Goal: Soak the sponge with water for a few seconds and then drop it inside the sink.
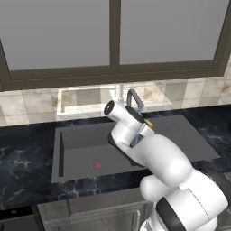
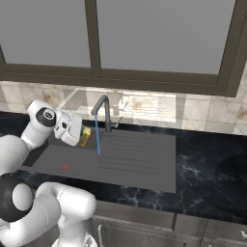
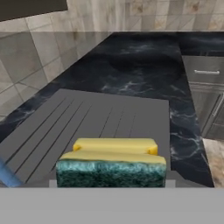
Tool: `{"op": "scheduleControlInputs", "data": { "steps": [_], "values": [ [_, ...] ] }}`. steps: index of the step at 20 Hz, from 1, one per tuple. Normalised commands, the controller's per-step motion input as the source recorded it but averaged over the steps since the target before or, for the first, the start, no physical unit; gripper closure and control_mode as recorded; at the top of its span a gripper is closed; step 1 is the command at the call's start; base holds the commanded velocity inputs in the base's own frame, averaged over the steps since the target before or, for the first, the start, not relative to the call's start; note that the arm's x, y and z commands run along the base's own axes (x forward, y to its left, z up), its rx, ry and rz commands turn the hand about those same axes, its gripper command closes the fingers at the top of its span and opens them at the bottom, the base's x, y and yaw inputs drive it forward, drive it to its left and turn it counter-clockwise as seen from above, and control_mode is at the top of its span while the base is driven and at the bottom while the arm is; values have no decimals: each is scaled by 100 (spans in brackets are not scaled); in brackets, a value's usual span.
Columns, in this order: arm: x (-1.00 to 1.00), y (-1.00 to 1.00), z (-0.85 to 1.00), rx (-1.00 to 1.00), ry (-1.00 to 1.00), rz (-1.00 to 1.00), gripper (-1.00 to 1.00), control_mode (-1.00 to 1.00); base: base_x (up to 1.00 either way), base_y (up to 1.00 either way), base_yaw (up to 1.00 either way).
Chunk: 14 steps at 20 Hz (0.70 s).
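My gripper (image 2: 80, 133) is shut on the sponge (image 2: 86, 136), a small yellow block with a dark green layer, and holds it above the sink (image 2: 50, 161). The water (image 2: 98, 136) falls as a thin light-blue stream from the dark faucet (image 2: 103, 110), just right of the sponge and a small gap away from it. In the hand view the sponge (image 3: 111, 165) sits close at the bottom, and the water (image 3: 6, 176) runs past at the lower left without touching it. In the left base view the sponge (image 1: 149, 122) peeks out beside the wrist.
The basin has a red drain mark (image 2: 64, 167). The ribbed drainboard (image 2: 140, 154) lies to the right of the faucet. Marbled black countertop (image 2: 207, 159) surrounds the sink, with a tiled wall and window behind. Cabinet fronts (image 3: 205, 72) show in the hand view.
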Motion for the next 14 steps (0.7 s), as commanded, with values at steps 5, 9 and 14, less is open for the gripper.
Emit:
{"op": "scheduleControlInputs", "data": {
  "steps": [5, 9, 14],
  "values": [
    [0, 0, 0, 0, 6, 0, 100, -100, 0, 0, 0],
    [0, 0, -1, 0, 2, 0, 100, -100, 0, 0, 0],
    [5, 0, -3, 0, 0, 1, 100, -100, 0, 0, 0]
  ]
}}
